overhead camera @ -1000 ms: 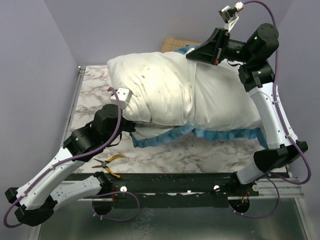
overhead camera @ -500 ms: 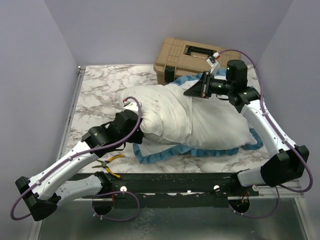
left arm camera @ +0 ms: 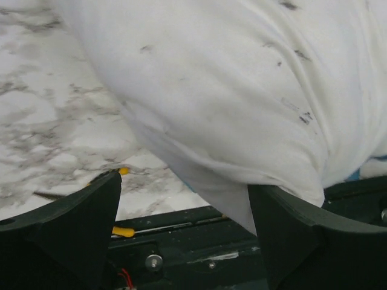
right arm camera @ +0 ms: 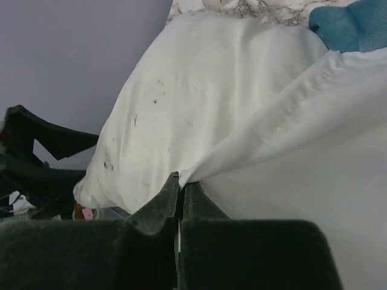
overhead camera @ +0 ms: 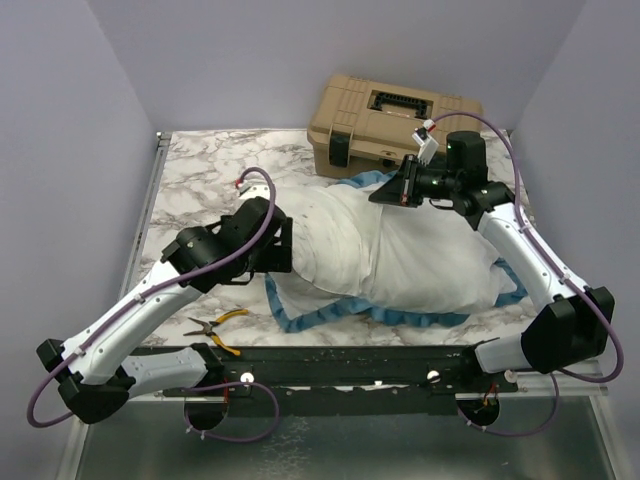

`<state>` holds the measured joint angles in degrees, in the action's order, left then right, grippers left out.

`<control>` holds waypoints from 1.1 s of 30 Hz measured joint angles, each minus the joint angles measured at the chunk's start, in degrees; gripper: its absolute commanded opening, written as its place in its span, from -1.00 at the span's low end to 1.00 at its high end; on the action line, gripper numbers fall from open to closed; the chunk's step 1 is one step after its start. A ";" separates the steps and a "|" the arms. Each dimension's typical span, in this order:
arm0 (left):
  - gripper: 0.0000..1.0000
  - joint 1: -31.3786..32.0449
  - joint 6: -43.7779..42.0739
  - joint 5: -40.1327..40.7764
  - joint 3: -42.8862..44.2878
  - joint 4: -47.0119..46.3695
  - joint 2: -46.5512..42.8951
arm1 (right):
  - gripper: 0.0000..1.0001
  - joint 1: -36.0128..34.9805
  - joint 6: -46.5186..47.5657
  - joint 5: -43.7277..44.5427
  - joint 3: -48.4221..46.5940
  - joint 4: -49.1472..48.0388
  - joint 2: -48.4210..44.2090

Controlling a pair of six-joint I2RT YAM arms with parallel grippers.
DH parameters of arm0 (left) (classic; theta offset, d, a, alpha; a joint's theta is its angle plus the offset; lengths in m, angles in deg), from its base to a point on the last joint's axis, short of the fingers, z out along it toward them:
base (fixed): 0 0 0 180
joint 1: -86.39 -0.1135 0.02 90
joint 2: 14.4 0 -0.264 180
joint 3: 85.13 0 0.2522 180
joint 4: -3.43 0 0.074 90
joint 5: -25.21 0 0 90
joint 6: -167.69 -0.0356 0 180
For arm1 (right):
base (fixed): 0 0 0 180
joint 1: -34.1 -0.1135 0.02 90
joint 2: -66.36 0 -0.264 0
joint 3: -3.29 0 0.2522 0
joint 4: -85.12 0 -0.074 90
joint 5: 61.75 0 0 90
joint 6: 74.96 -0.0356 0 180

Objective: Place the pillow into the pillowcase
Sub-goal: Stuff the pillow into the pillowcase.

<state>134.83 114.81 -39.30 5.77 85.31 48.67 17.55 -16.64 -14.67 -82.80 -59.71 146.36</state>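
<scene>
Pillow [overhead camera: 330, 238] lies lengthwise just right of my open left end effector [left arm camera: 182, 205]; right end effector [right arm camera: 180, 188] pinches pillowcase [overhead camera: 440, 268] edge.

The far-left surface [overhead camera: 200, 170] is open; the tan toolbox [overhead camera: 390, 115] blocks behind the pillow [overhead camera: 335, 235], and pliers [overhead camera: 215, 328] lie near the front.

The marble-patterned table [overhead camera: 200, 170] carries a tan box [overhead camera: 395, 115] at its far edge, yellow-handled pliers [overhead camera: 215, 325] at its near left, and across its middle the blue-frilled pillowcase [overhead camera: 330, 318] with the white pillow [overhead camera: 330, 240] partly inside.
</scene>
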 measured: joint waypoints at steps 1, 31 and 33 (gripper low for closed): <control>0.69 -0.02 -0.87 -2.95 -1.14 -2.08 -0.31 | -1.00 0.00 -0.42 -0.15 0.00 -0.28 0.13; -1.00 -7.45 -9.62 -26.60 -23.50 -75.32 11.43 | -1.00 -0.31 -7.82 -12.52 -2.75 6.84 1.73; -1.00 -7.69 -9.46 -26.12 -22.95 -80.98 10.73 | -1.00 -1.16 -7.69 -14.62 -3.02 6.82 1.51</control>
<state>127.14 105.35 -65.42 -17.18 4.33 59.40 16.39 -24.33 -29.29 -85.82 -52.89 147.87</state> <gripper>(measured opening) 0.039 0.008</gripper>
